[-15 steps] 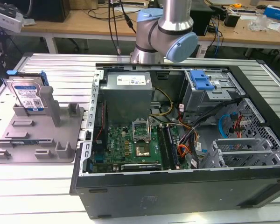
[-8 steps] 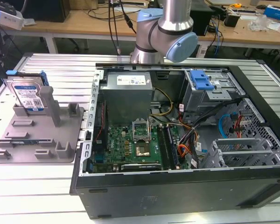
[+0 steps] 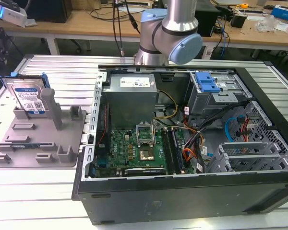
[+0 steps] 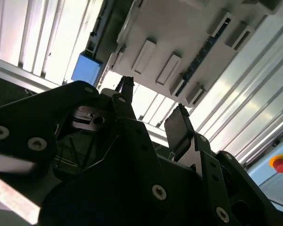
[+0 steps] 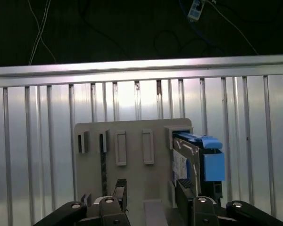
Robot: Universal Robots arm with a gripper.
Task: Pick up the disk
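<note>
The disk [image 3: 30, 98] stands on edge in the grey fixture plate [image 3: 43, 143], at the exterior view's left of the bench [image 3: 67, 67]. The plate's posts prop it, apparently to leave its faces free for gripping. The hand [image 5: 152, 195] hangs apart, released and empty.
</note>
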